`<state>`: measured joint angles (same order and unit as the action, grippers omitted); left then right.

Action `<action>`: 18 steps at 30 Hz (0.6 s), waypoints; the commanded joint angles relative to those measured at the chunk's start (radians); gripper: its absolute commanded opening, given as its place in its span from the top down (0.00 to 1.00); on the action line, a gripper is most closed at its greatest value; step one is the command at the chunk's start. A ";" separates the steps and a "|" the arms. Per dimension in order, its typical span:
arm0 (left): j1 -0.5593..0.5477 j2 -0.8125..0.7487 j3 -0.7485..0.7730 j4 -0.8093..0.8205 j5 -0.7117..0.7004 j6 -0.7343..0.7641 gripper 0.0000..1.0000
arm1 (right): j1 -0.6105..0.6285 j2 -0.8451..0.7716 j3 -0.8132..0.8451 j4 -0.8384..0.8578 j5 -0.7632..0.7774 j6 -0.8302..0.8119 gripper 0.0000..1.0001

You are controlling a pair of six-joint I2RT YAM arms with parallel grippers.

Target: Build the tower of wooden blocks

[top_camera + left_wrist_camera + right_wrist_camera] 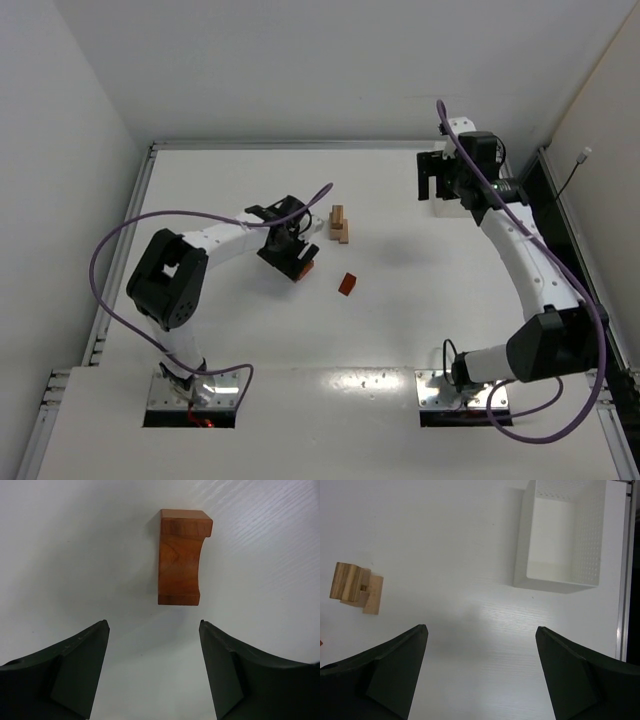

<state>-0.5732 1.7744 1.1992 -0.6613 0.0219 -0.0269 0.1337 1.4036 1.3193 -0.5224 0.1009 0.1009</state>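
Both grippers were spread wide and held nothing. The left gripper [152,625] hung low over the white table [60,545] with bare surface between its jaws. Just ahead of it lay an orange-brown block [181,557] with a curved notch cut out of one long side, flat on the table and touching neither jaw. From the overhead camera that block showed only as an orange sliver at the gripper's tip, so it may have sat closer to the fingers than the wrist view suggested. A darker reddish block [347,284] lay alone a little to the right of the left gripper, nearer the arm bases. Beyond the left gripper, toward the far edge, stood the tower [340,225], a small stack of tan blocks. The right gripper [481,630] hovered well off to the right near the far edge, jaws wide; its camera saw the tower at the left and a white perforated tray [520,545] at the upper right, well apart from it
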 commanded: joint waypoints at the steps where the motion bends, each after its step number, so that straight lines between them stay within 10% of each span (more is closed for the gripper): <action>1: -0.011 0.023 0.045 0.035 0.033 -0.013 0.31 | -0.025 -0.068 -0.017 0.030 -0.020 -0.006 0.13; 18: -0.040 0.095 0.112 0.048 0.087 -0.022 0.37 | -0.114 -0.048 -0.037 0.019 -0.118 0.048 0.13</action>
<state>-0.6064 1.8606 1.2819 -0.6186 0.0849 -0.0387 0.0277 1.3537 1.2854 -0.5270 0.0135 0.1326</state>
